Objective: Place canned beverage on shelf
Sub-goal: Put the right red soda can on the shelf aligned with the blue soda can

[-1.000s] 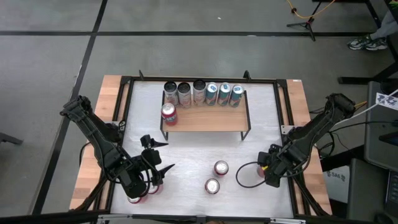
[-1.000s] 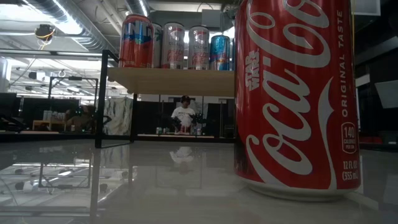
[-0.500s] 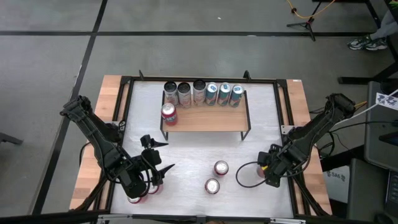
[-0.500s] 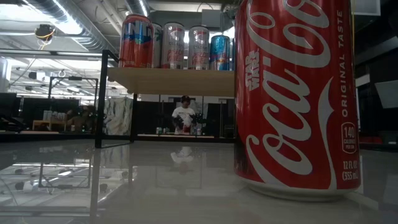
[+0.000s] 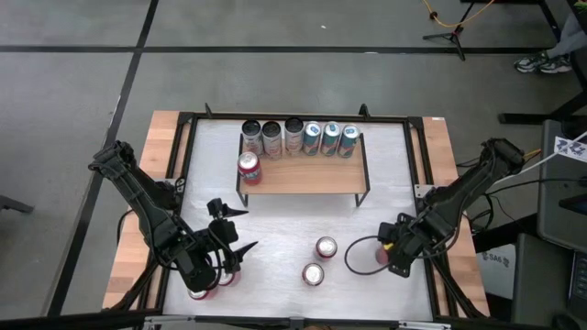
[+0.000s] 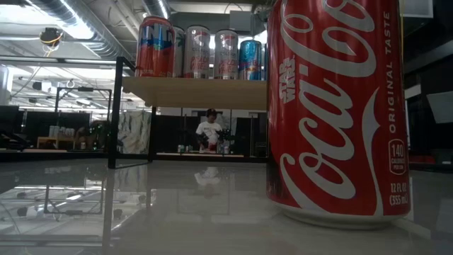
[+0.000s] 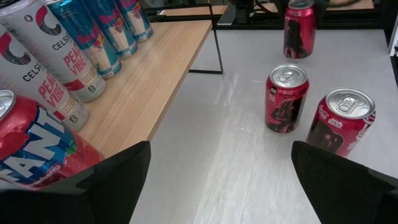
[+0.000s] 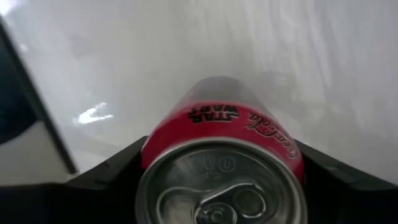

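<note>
From above, my right pincer sits low near the right edge of the tabletop, toward the front. A red can stands between its two fingers. My right wrist camera sees this can very close, with its silver top and pull tab, and a dark finger on each side. The fingers look close to the can, but I cannot tell if they squeeze it.

My left pincer waits near the front left corner, with its fingers wide apart and nothing between them. From above, a red can shows just under that arm.

The shelf stands toward the back edge of the tabletop. From above I see six cans in a row along its back, and one red can at its left end. My left wrist camera shows their labels, red, white and blue.

Two more red cans stand in front of the shelf, close to each other. The low camera has one big red can filling its right side, with the shelf behind it.
</note>
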